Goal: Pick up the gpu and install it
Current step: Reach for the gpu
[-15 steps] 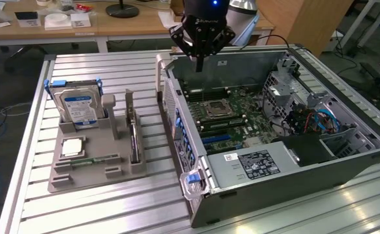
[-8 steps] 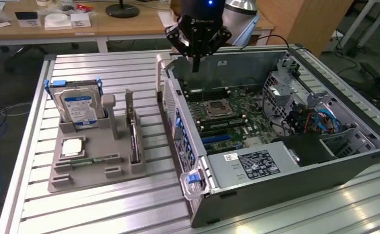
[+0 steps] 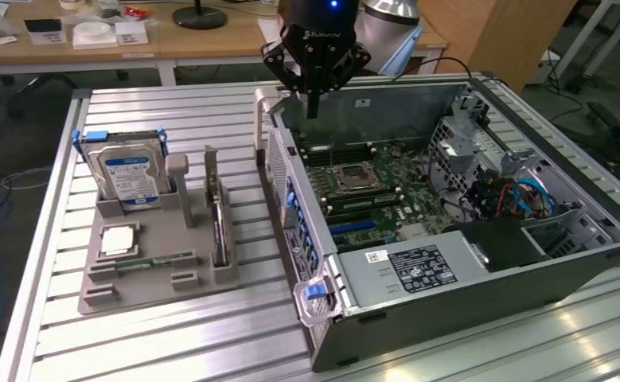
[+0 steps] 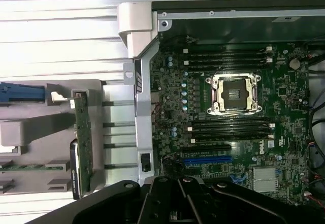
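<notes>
On the grey holder (image 3: 129, 290) at the exterior view's left, the gpu (image 3: 220, 231) is standing on edge, untouched, just right of the hard drive (image 3: 129, 171). At its 1 o'clock, the gripper (image 3: 312, 110) is hovering over the open case (image 3: 469, 306), fingers pinched together, gripping nothing.

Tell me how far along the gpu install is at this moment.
Nothing looks done yet. The gpu stands on edge in the grey holder tray, not yet picked up. The hand hangs above the rear edge of the open computer case, apart from the card. Left: the pickup, and seating the card on the motherboard.
</notes>
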